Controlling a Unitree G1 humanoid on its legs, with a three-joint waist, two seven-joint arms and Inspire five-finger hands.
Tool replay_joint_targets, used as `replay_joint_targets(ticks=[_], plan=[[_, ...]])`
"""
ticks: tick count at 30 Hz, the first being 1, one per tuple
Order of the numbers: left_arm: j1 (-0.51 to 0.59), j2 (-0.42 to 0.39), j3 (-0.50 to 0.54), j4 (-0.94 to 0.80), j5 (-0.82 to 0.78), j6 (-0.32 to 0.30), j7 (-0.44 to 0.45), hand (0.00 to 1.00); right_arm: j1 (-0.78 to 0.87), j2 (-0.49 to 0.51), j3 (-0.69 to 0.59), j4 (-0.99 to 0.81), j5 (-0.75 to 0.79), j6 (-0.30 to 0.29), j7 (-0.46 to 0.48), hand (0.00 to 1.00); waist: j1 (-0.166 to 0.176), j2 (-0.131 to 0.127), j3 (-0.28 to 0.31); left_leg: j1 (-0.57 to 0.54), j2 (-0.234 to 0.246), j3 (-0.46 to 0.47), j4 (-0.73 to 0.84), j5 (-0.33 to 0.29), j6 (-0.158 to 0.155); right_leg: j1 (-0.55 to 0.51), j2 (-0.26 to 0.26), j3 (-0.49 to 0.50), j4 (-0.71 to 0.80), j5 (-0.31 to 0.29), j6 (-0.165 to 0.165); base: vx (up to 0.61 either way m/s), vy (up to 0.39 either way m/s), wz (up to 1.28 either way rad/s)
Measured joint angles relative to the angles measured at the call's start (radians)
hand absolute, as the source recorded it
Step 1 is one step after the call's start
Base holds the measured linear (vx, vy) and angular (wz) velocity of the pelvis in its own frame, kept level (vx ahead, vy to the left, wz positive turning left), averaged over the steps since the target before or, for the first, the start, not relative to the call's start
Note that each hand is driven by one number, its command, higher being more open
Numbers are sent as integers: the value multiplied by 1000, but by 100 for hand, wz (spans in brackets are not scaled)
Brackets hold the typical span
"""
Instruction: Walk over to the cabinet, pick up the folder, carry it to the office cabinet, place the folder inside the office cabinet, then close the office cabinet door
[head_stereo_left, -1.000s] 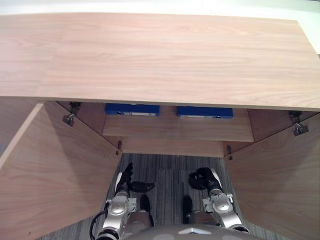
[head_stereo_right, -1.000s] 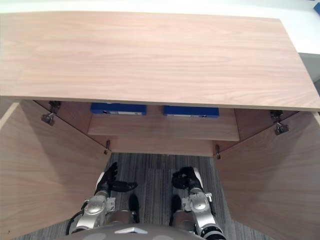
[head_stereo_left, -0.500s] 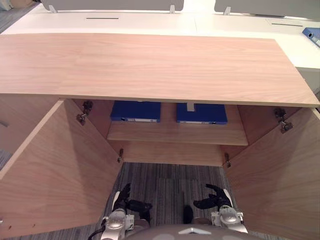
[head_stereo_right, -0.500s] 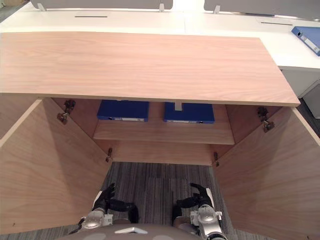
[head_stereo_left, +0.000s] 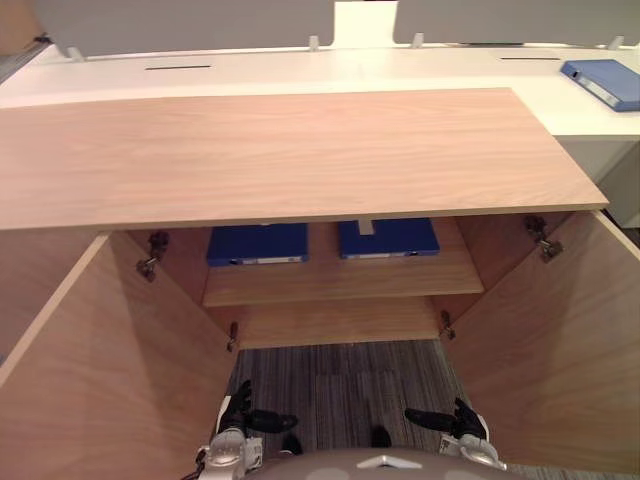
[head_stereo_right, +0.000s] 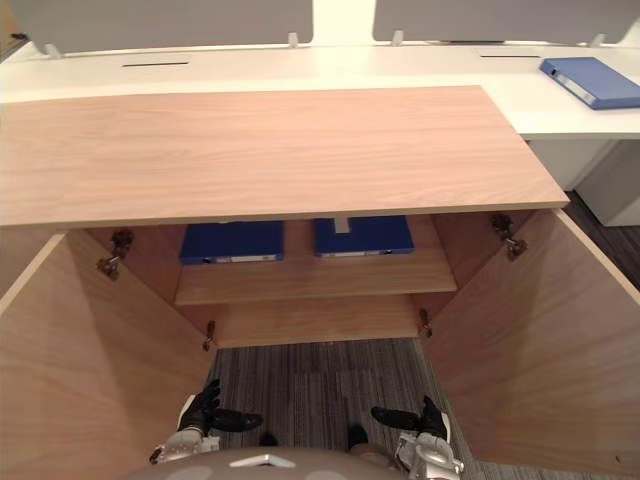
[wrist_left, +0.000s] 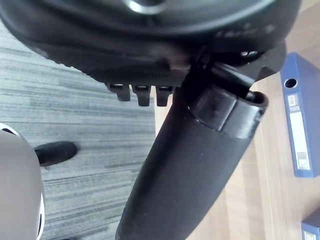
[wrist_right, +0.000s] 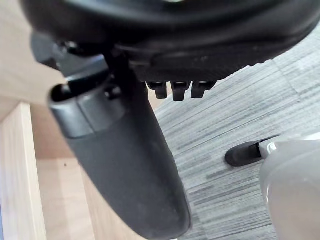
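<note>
Held left hand (head_stereo_left: 245, 420) and right hand (head_stereo_left: 460, 422) low before the wooden cabinet (head_stereo_left: 280, 150), fingers loose, thumbs out, grasping nothing, likely free for a reach. Found left door (head_stereo_left: 110, 380) and right door (head_stereo_left: 550, 340) swung wide, giving access. Saw first blue folder (head_stereo_left: 258, 243) and second blue folder (head_stereo_left: 388, 238) flat on the shelf (head_stereo_left: 340, 282) inside the cabinet, spines frontward. Saw third blue folder (head_stereo_left: 600, 82) on the white desk (head_stereo_left: 300, 68) behind the cabinet. Could not tell which one the task meant.

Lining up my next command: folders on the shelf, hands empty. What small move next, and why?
Probably bring the right hand to the right door and start swinging it shut: two folders lie on the shelf, the left door is open too, and the left hand is open and empty like the right.
</note>
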Motion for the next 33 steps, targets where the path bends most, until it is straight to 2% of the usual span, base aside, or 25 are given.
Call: replay_joint_targets(ticks=[4, 10, 13, 16, 23, 28, 33], plan=[[-2, 1, -1, 3, 0, 1, 0, 100, 30, 5, -45, -51, 83, -11, -10, 100, -20, 0, 0, 34, 5, 69, 0, -24, -4, -3, 11, 68, 4, 1, -1, 21, 25, -57], [-18, 1, -10, 0, 0, 1, 10, 100, 95, 38, -191, -266, 241, -59, -61, 100, -64, 2, -2, 49, 20, 203, 65, -102, -19, -46, 37, 208, 28, 1, -1, 7, 2, -69], [-20, 1, -13, -1, 0, -1, 12, 100, 107, 51, -246, -371, 247, -81, -105, 100, -88, 5, -4, 44, 29, 257, 97, -132, -22, -75, 53, 269, 42, 1, -1, 35, 5, -64], [-22, -2, -13, -3, 0, -2, 12, 100, 104, 61, -301, -452, 269, -94, -135, 100, -96, 10, -4, 35, 31, 274, 111, -147, -16, -106, 66, 310, 58, 1, 0, 33, 4, -54], [-25, -33, -8, -57, 9, -6, 10, 100, 53, 63, -378, -657, 263, -120, -197, 100, -127, 41, 17, 34, 31, 324, 125, -168, -14, -149, 87, 373, 94, 3, 2, -14, -6, -33], [-38, -45, -53, -66, 41, -23, -1, 100, -13, -28, -374, -679, 187, -119, -206, 100, -141, 57, 35, 15, 27, 332, 135, -171, -13, -174, 84, 386, 89, 12, 14, -65, -22, -10], [-39, -26, -89, -62, 41, -24, -14, 100, -83, -231, -317, -638, 139, -119, -168, 100, -144, 75, 50, -11, 31, 320, 149, -172, -15, -176, 78, 380, 50, 37, 15, -1, -4, 1]])
